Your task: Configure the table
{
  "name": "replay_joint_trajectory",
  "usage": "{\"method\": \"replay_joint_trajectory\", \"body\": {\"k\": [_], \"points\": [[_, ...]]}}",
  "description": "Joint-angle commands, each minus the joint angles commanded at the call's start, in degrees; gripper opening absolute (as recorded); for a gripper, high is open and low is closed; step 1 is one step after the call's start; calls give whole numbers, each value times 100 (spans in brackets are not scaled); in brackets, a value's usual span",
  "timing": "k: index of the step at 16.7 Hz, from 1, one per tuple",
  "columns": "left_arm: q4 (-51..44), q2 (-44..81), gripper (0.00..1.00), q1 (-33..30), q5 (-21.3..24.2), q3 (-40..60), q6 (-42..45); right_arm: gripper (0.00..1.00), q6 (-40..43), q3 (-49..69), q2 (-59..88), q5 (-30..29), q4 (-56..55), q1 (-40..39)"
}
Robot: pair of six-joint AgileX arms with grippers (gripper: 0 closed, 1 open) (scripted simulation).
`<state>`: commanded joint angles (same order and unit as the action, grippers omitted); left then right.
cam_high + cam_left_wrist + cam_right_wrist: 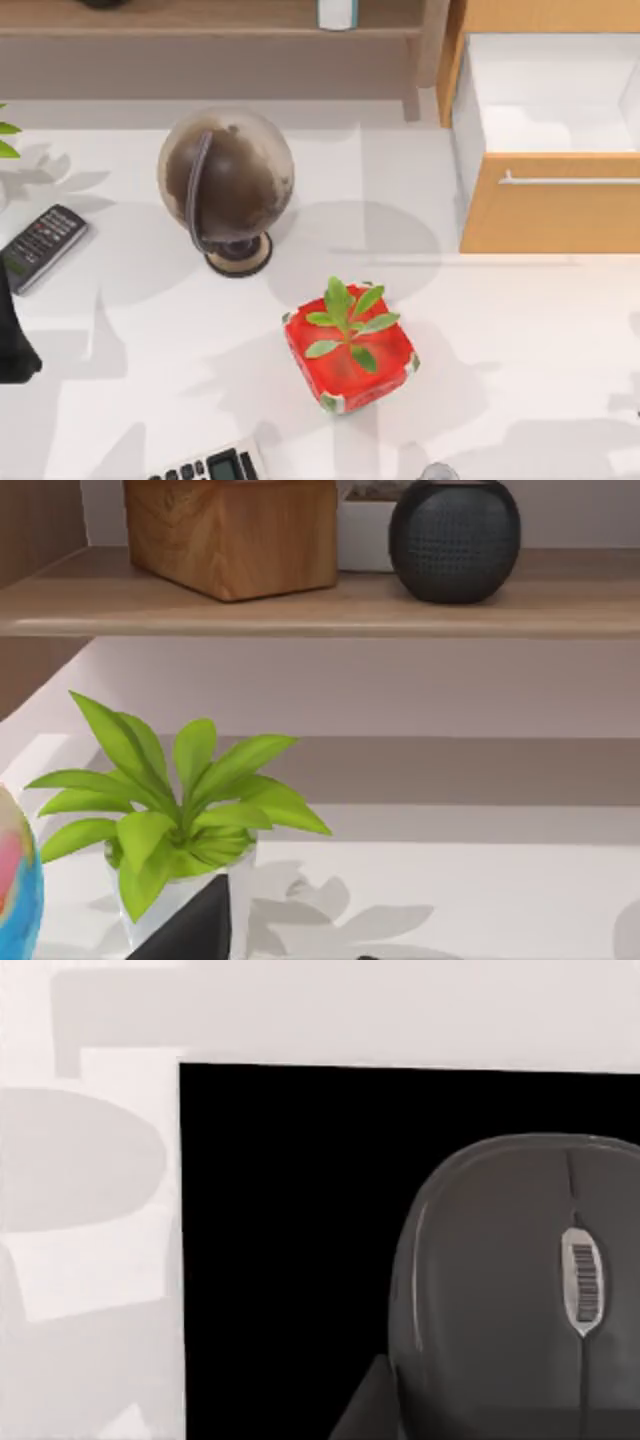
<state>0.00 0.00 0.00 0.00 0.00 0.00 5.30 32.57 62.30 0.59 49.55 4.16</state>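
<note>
Where the matte white table (520,340) lies smooth, a round globe (225,180) stands.

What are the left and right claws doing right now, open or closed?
Left claw: at the table's left edge, cannot be told.
Right claw: cannot be told.

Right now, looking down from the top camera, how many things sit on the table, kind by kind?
On the table, by kind:
Globe: 1
Plants: 2, red pot plant and leafy plant at the left edge
Remote control: 1
Calculator: 1
Grey rounded object at the bottom edge: 1
Total: 6
</note>
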Motion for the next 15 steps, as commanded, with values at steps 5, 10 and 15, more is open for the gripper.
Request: {"method": "replay_joint_trajectory", "body": {"k": [5, 10, 15], "points": [[0, 0, 100, 0, 0, 0, 0, 0, -1, 107, -104, 2, -100, 2], [0, 0, 100, 0, 0, 0, 0, 0, -2, 153, -167, 3, -196, 3], [0, 0, 100, 0, 0, 0, 0, 0, -2, 97, -139, 2, -258, 4]]}}
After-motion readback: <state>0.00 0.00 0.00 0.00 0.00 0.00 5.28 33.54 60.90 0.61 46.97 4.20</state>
